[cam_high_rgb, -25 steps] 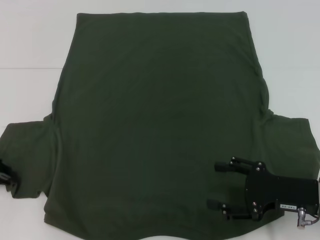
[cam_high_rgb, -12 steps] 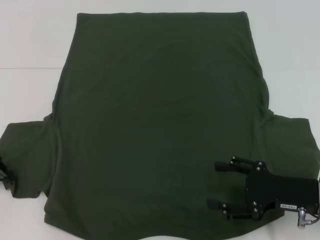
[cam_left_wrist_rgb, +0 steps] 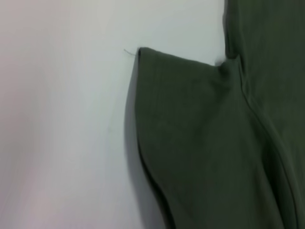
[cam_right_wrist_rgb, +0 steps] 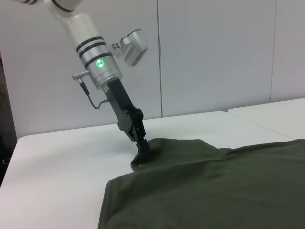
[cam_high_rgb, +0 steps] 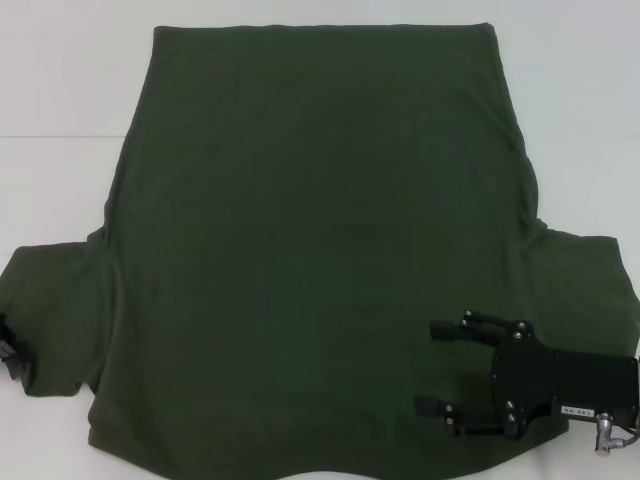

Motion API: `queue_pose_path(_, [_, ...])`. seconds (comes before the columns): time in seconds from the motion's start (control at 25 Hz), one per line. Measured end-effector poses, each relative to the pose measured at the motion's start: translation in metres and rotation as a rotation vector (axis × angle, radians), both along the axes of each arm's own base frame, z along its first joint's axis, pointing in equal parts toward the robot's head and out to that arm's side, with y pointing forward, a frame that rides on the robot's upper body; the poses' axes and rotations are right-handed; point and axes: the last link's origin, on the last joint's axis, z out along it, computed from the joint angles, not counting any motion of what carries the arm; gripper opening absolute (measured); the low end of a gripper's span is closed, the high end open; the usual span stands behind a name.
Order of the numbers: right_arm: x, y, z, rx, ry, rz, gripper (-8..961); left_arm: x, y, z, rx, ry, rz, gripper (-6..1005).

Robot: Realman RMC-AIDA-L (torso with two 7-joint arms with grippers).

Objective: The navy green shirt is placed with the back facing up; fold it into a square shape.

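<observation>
While the shirt [cam_high_rgb: 320,240] lies flat and back-up on our white table [cam_high_rgb: 60,90], its matte olive cotton is plain with both sleeves spread. Our right gripper [cam_high_rgb: 428,378] hovers over the near right corner, fingers wide apart, holding nothing. Our left gripper [cam_right_wrist_rgb: 141,147] pinches the left sleeve's edge.

Plain white flat-topped table [cam_high_rgb: 60,90] (looks like a seam across it), pale grey panelled wall [cam_right_wrist_rgb: 214,52] behind, lighting seems even.
</observation>
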Motion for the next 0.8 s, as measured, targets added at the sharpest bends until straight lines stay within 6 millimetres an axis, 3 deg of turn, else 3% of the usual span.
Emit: queue_pose_path(0.8, [-0.0007, 0.0001, -0.0004, -0.002, 0.002, 0.002, 913, 0.0019, -0.0015, 0.0047, 0.009, -0.008, -0.015, 0])
